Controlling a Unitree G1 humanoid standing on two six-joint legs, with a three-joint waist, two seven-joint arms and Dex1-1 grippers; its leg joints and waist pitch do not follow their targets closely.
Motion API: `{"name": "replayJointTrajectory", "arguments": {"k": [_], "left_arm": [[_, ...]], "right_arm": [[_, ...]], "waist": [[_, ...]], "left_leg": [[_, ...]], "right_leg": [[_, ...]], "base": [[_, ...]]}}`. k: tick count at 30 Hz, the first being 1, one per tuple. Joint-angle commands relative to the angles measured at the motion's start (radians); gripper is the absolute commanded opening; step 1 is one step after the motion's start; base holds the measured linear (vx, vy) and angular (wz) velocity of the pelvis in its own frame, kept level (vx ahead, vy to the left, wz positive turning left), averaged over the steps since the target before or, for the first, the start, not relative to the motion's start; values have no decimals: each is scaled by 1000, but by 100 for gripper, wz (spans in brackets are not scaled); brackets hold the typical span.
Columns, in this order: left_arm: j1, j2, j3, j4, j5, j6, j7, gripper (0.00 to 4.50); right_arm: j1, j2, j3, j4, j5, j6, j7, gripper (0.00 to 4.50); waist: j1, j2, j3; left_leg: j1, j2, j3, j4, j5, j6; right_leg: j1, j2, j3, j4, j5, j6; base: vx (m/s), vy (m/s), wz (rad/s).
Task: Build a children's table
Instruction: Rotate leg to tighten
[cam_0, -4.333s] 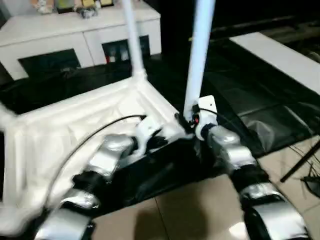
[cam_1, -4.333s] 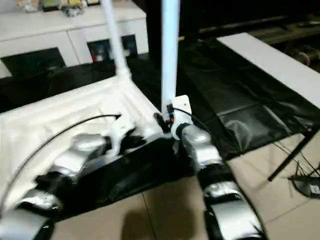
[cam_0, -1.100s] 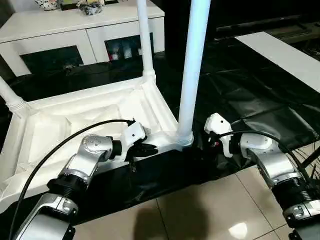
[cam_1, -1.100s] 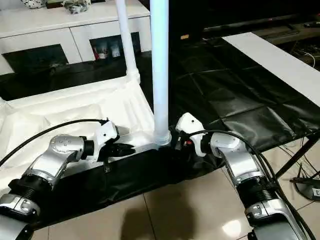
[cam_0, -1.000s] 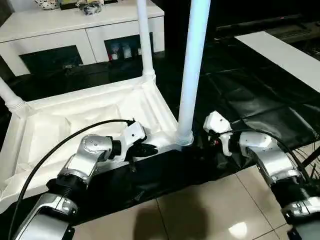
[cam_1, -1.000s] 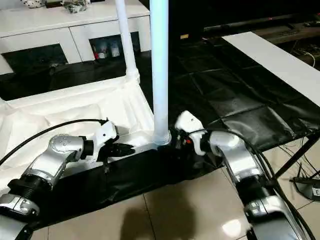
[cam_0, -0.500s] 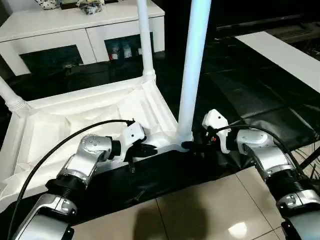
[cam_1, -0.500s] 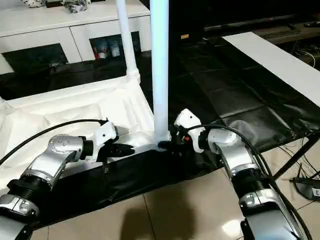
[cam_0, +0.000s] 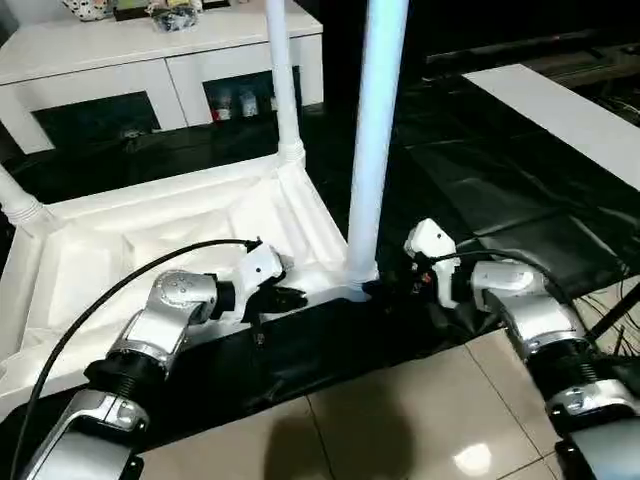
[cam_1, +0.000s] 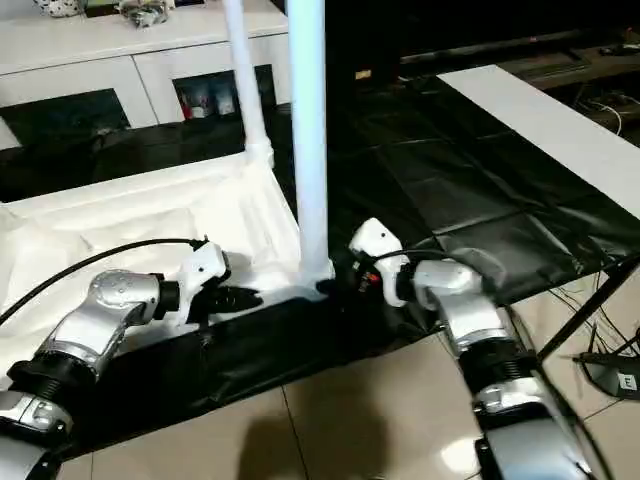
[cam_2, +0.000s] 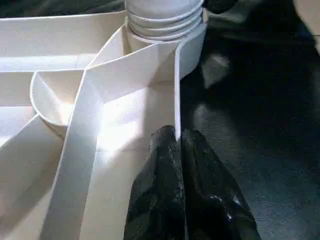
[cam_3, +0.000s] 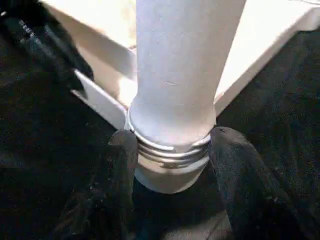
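right gripper (cam_3: 172, 150) straddling leg (cam_3: 175, 90) threads, left gripper (cam_2: 179, 137) pinching rim (cam_2: 176, 95)

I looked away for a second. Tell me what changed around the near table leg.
The right gripper moved in from beside the near leg to its threaded base, and its jaws narrowed to straddle the base, one finger on each side. The left gripper stayed shut on the tabletop rim. The near leg stayed upright in its corner socket, as did the far leg.

Left hand (cam_2: 178, 145) pinched closed, right hand (cam_3: 172, 150) clasping.
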Motion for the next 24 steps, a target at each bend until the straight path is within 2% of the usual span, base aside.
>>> {"name": "replayJointTrajectory", "arguments": {"k": [1,3,5,7,8,9,10,11,12,13,14,15,16,17,20,21,22,24], "left_arm": [[-10,-68,-35,36,34,31,87,0],[-28,-101,-36,56,46,41,139,0],[-49,-127,-32,80,51,42,177,0],[-59,-138,-32,89,52,40,187,0],[-73,-149,-33,97,54,37,192,0],[-78,-152,-33,100,56,35,192,0],[-80,-152,-31,102,58,36,195,0],[-84,-153,-29,104,60,36,199,0],[-89,-153,-24,113,67,35,209,0],[-95,-151,-19,125,77,36,227,0],[-95,-151,-18,125,77,36,228,0],[-95,-151,-18,125,77,36,228,0],[-96,-149,-16,131,82,36,237,0],[-97,-147,-13,136,82,33,241,0],[-86,-133,-8,125,73,19,215,0],[-82,-127,-8,122,71,15,207,0],[-81,-125,-8,122,70,12,205,0],[-76,-113,-7,124,70,3,196,0]], "right_arm": [[24,84,46,-66,32,11,5,198],[53,110,66,-107,37,21,10,196],[81,128,89,-156,43,37,24,196],[95,136,99,-181,46,46,30,184],[117,143,113,-227,49,63,35,175],[126,146,117,-246,49,70,34,168],[131,145,117,-257,51,75,34,159],[137,144,117,-272,53,82,33,159],[147,142,116,-296,55,94,26,137],[159,137,111,-328,63,112,17,137],[159,137,111,-329,63,113,17,137],[159,137,111,-329,63,113,17,121],[164,135,108,-344,67,121,13,109],[174,128,103,-369,73,133,11,102],[201,90,81,-433,73,146,10,89],[205,73,78,-444,60,137,12,66],[211,62,76,-457,49,135,14,66],[214,33,59,-475,50,147,26,66]], "waist": [[6,-15,-57],[5,-18,-53],[3,-14,-47],[0,-17,-43],[-5,-9,-41],[-8,-9,-43],[-13,-11,-45],[-15,-6,-46],[-13,-7,-52],[-6,-13,-52],[-3,-14,-49],[0,-9,-50],[0,-7,-50],[1,-7,-50],[4,-8,-52],[3,-8,-52],[4,-4,-51],[1,-8,-51]], "left_leg": [[16,29,-1,-74,-282,65],[18,29,-3,-80,-316,49],[22,27,-6,-87,-384,32],[28,27,-10,-90,-448,14],[29,25,-14,-92,-491,4],[27,24,-17,-93,-504,3],[19,25,-22,-96,-492,1],[12,26,-26,-98,-475,-1],[12,31,-26,-99,-445,3],[21,30,-18,-93,-421,15],[22,29,-13,-92,-414,24],[21,27,-10,-90,-401,31],[11,25,-12,-92,-379,34],[10,25,-13,-91,-373,36],[12,25,-12,-90,-355,42],[10,25,-12,-91,-354,40],[13,26,-12,-90,-358,37],[9,25,-13,-91,-364,37]], "right_leg": [[45,-28,25,-59,-249,-266],[43,-26,25,-67,-303,-241],[41,-26,25,-75,-391,-208],[34,-27,24,-84,-465,-180],[34,-27,23,-85,-502,-164],[34,-29,23,-90,-515,-144],[40,-32,22,-88,-505,-143],[47,-32,21,-85,-483,-144],[43,-33,24,-84,-413,-159],[35,-28,28,-82,-350,-184],[32,-25,31,-83,-340,-193],[32,-28,35,-80,-337,-207],[41,-30,33,-78,-334,-203],[42,-29,33,-77,-332,-201],[43,-30,33,-78,-329,-191],[43,-30,32,-78,-332,-193],[41,-29,32,-79,-336,-193],[45,-29,31,-78,-338,-188]], "base": [[0,0,0],[0,0,0],[0,0,0],[0,0,0],[0,0,0],[0,0,0],[0,0,0],[0,0,0],[0,0,0],[0,0,0],[0,0,0],[0,0,0],[0,0,0],[0,0,0],[0,0,0],[0,0,0],[0,0,0],[0,0,0]]}}
